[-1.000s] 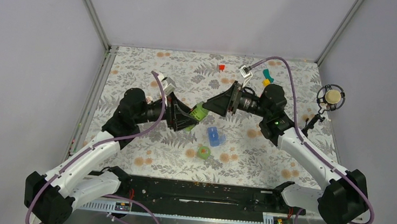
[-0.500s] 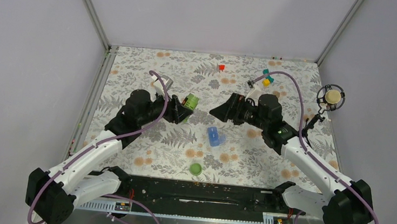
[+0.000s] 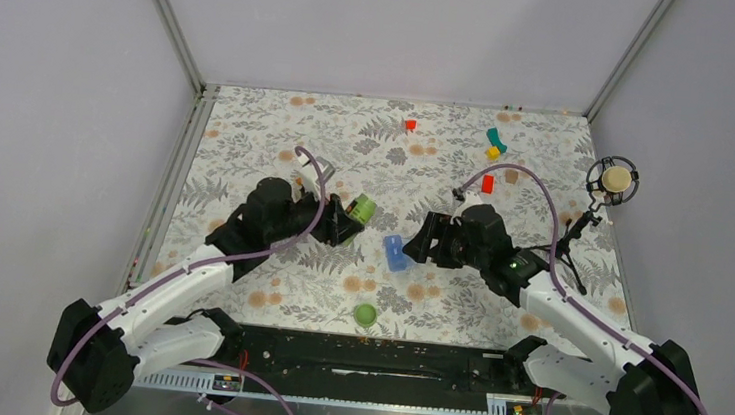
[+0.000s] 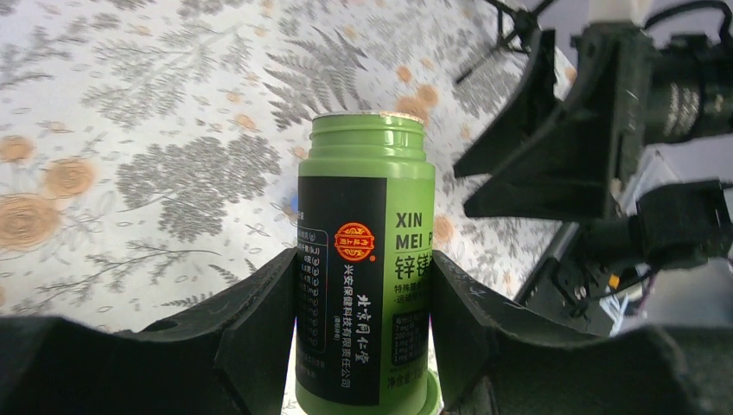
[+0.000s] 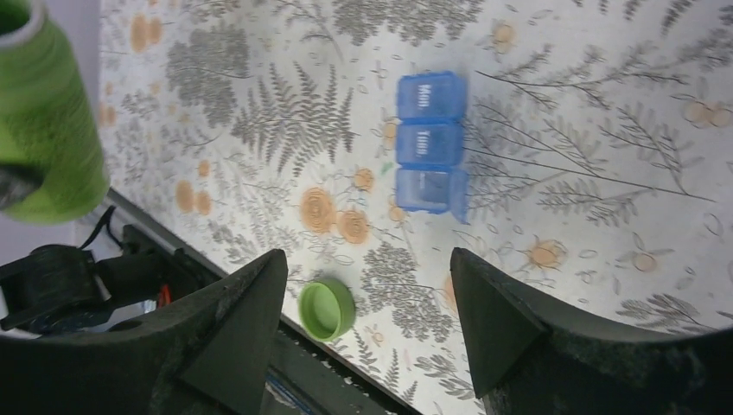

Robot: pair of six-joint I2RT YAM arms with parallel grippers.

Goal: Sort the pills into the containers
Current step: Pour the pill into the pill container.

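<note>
Over the middle of the flowered table (image 3: 249, 137), the left gripper (image 3: 340, 223) is clamped around the body of a green pill bottle (image 4: 363, 190). The bottle's mouth is uncovered and its green cap (image 5: 327, 309) lies by itself near the table's front edge. The step in hand looks like getting pills from the opened bottle into the pill box (image 5: 428, 143), which lies flat between the two arms, apart from both. The right gripper (image 5: 367, 259) hovers just beside the box with its jaws apart and nothing between them. Next, the bottle likely has to be brought over one compartment and tipped gently so pills do not scatter. Two compartments show lettered lids shut, and the end one seems to have its lid swung aside. Whether any compartment holds pills I cannot tell.
</note>
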